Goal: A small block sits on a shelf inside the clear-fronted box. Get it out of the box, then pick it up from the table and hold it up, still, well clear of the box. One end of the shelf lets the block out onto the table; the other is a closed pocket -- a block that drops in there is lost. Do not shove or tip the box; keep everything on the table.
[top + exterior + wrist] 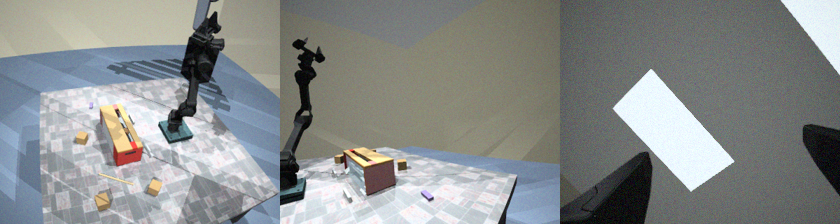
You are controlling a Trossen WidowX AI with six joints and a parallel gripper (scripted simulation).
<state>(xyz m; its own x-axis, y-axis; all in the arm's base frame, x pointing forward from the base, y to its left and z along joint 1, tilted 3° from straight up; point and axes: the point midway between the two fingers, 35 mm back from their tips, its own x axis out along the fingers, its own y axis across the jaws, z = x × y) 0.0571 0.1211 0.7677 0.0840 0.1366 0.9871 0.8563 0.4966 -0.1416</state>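
From the top view I can read no writing or label on anything; the box (121, 134) lies on the desk (210, 154) with a tan lid, red end walls and a long slot down its top, and through that slot I see something small and brownish near the middle of the shelf, which may be the block, though I cannot tell for sure. Around the box I see three tan cubes (82, 137), a thin stick (115, 178) near the red end, and a small purple piece (91, 105) well apart on the far side. The arm stands upright from its teal base (176, 131), and the hand (211, 19) is high above the desk, far from the box. The exterior view gives me what the top one does not: the box's clear front (355, 170), its pinkish end wall, and a small white piece (347, 194) lying on the desk just before it; the block itself I cannot make out here. The hand (309, 49) points upward with its two fingers spread wide and nothing between them. The wrist view shows only the two dark fingertips at the lower corners, wide apart, against a grey surface with a bright white rectangle (673, 129); neither box nor desk appears.
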